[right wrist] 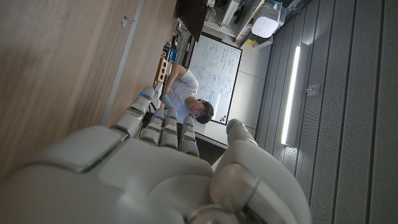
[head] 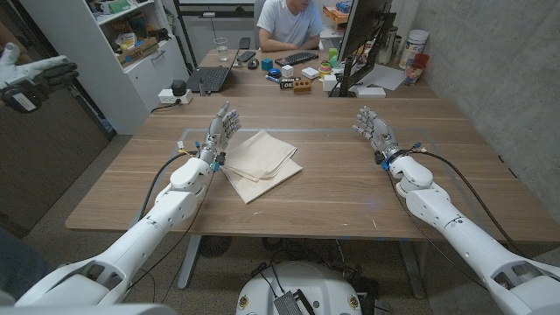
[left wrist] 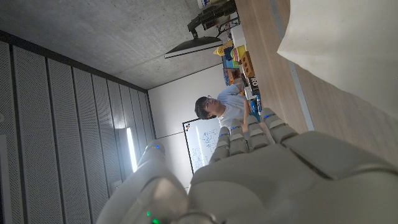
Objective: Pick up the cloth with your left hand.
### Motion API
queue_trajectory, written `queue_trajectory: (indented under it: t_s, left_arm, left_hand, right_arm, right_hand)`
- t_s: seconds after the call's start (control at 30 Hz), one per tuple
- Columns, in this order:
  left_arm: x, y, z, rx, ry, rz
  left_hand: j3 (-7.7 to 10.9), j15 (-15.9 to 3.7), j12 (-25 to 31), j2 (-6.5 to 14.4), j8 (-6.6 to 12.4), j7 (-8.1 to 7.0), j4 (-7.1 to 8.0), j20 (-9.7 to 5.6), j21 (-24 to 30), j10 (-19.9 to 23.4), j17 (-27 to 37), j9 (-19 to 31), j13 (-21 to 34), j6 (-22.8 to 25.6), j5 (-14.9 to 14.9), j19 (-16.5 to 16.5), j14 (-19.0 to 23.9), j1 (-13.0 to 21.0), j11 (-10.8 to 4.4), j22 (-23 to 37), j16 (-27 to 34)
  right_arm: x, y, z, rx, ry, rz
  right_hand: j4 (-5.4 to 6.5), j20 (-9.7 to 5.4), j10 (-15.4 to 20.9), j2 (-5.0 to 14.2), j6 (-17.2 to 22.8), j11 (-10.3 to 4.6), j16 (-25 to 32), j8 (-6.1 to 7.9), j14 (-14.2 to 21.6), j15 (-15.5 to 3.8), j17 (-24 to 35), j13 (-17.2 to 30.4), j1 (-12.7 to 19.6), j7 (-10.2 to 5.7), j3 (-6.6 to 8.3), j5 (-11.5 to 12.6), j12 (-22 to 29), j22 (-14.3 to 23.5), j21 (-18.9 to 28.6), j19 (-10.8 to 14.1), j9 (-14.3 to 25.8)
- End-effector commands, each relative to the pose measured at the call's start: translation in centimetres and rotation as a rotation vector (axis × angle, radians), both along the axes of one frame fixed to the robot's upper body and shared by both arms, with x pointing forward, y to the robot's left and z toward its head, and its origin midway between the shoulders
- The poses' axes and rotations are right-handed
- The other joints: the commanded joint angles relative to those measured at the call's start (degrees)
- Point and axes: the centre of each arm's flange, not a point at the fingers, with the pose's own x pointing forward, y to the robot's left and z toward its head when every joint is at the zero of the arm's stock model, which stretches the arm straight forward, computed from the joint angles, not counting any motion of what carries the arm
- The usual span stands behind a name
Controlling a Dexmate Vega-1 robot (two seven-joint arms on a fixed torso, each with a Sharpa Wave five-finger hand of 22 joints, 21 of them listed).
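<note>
- The left hand (head: 221, 128) hovers edge-down above the left side of the worktop (head: 350, 188), palm upright, fingers apart and reaching away from the robot; it holds nothing.
- Just to its right lies the cloth (head: 259, 163), a folded cream square lying flat, skewed to the worktop's edges. Its near-left edge appears just beside that hand's wrist, but the two do not touch. In the left wrist view the cloth (left wrist: 348, 37) shows beside the fingers (left wrist: 249, 138).
- The step in hand looks like the approach: the cloth is not yet grasped. The next move likely calls for the left hand to turn palm-down over the cloth, settle onto it, and close its fingers to gather the fabric before lifting. Thin, flat fabric gives little to catch, so a pinch at a folded edge may serve best.
- Well apart, at the right side, the right hand (head: 374, 128) hovers likewise, fingers spread, holding nothing.
</note>
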Motion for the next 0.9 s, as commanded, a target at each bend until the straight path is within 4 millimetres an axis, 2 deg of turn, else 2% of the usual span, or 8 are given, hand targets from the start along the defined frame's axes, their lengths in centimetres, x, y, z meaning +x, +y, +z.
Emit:
queue_trajectory:
  t_s: [0.03,0.37,0.57,0.6,0.67,0.9]
  left_arm:
    - [0.3,-0.1,0.2,0.002,0.004,-0.001]
    - [-0.3,0.0,0.6,0.021,-0.017,0.021]
    - [-2.6,0.8,1.5,0.118,-0.063,0.071]
    - [-2.8,1.0,1.4,0.109,-0.071,0.073]
    - [-3.4,1.2,1.4,0.124,-0.083,0.091]
    - [-4.6,2.1,1.0,0.138,-0.085,0.114]
  left_hand:
    - [0.38,0.47,0.4,0.0,0.26,0.96,-0.03,0.55,0.4,-0.03,0.27,0.25,0.28,0.01,0.28,-0.07,0.1,0.62,0.71,0.07,0.25]
    - [0.39,0.47,0.43,0.09,0.28,0.87,-0.11,0.61,0.38,0.2,0.27,0.25,0.27,0.17,0.28,-0.06,0.27,0.67,0.7,0.06,0.28]
    - [0.51,0.44,0.54,0.25,0.4,0.68,-0.28,0.62,0.41,0.63,0.25,0.25,0.27,0.55,0.31,0.08,0.61,0.93,0.67,0.05,0.37]
    - [0.54,0.39,0.56,0.29,0.41,0.72,-0.32,0.73,0.41,0.69,0.24,0.25,0.27,0.58,0.32,0.1,0.68,1.0,0.65,0.05,0.39]
    - [0.81,0.14,0.55,0.63,0.44,0.59,-0.61,2.04,0.42,0.83,0.22,0.25,0.27,0.73,0.34,0.21,0.96,1.52,0.4,0.06,0.44]
    - [1.14,0.28,0.62,1.03,0.5,0.46,-0.93,2.29,0.46,1.19,0.19,0.26,0.26,0.97,0.35,0.38,1.31,2.12,0.37,0.06,0.5]
  right_arm:
    - [-0.2,0.1,0.2,-0.013,0.0,-0.003]
    - [-0.7,-0.2,0.0,-0.002,-0.022,-0.016]
    - [-1.0,-0.6,0.2,-0.004,-0.025,-0.026]
    - [-1.0,-0.6,0.2,-0.004,-0.026,-0.025]
    - [-1.0,-0.5,0.2,-0.004,-0.027,-0.025]
    - [-0.8,0.0,0.4,-0.007,-0.028,-0.013]
  right_hand:
    - [-0.12,0.02,0.52,-0.1,0.49,0.0,0.34,0.25,0.35,-0.01,0.28,0.08,0.47,0.0,0.4,0.39,0.24,0.11,0.34,0.5,0.2]
    - [-0.22,0.02,0.45,-0.08,0.54,-0.04,0.3,0.21,0.37,0.01,0.2,0.09,0.43,0.02,0.39,0.35,0.13,0.11,0.3,0.53,0.2]
    - [-0.26,-0.01,0.68,-0.02,0.57,-0.02,0.31,0.19,0.43,-0.14,0.16,0.09,0.4,0.02,0.4,0.34,0.18,0.11,0.3,0.58,0.21]
    - [-0.27,0.0,0.69,-0.03,0.6,-0.03,0.31,0.19,0.46,-0.17,0.15,0.09,0.4,0.0,0.4,0.34,0.18,0.11,0.29,0.57,0.21]
    - [-0.28,0.02,0.74,-0.01,0.63,0.0,0.32,0.19,0.5,-0.2,0.14,0.09,0.38,0.01,0.4,0.33,0.18,0.11,0.29,0.59,0.21]
    - [-0.35,0.05,0.74,0.0,0.72,-0.05,0.31,0.19,0.57,-0.18,0.08,0.09,0.37,-0.06,0.41,0.32,0.14,0.11,0.28,0.65,0.21]
